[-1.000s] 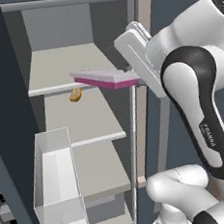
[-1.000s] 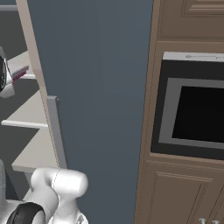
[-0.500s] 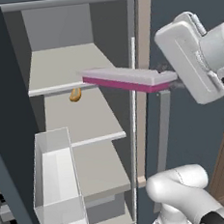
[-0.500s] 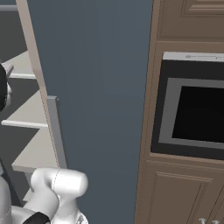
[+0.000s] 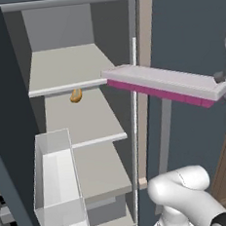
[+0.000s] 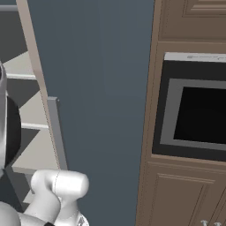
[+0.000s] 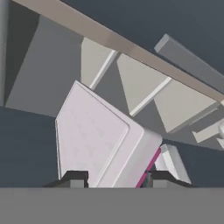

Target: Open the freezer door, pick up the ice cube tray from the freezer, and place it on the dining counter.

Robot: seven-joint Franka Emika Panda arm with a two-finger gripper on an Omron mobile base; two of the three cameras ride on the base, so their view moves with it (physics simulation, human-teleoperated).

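Change: the ice cube tray [image 5: 168, 84] has come further out of the freezer [image 5: 80, 113]; a second ago its far end was further in along the upper shelf's front edge, and now it is at the right end of that edge, while the tray's right part hangs in front of the slate-blue wall to the right of the opening, with the arm swung off to the right.
Meaning: my judgement is that the pick is done and the carry has begun; the freezer door is already open, and the placing on the dining bench is all that remains.
Tray: nearly level, pale top up, magenta side facing the camera, its left end reaching in past the freezer's tan frame edge, touching no shelf.
Pincer: the pincer [image 7: 114, 178] is narrowed onto the tray's right end; in the hand view a dark finger tip [image 7: 74, 177] sits at each side of the tray's near end, pale top and pink edge between them.
Pincer in left base view: only a dark tip [image 5: 221, 77] shows at the tray's right end.
Left behind: small orange-brown lump [image 5: 75, 95] on the second shelf; clear bin [image 5: 55, 181] at the near left.
Risk: a long tray held by one end may sag or twist in the swing.
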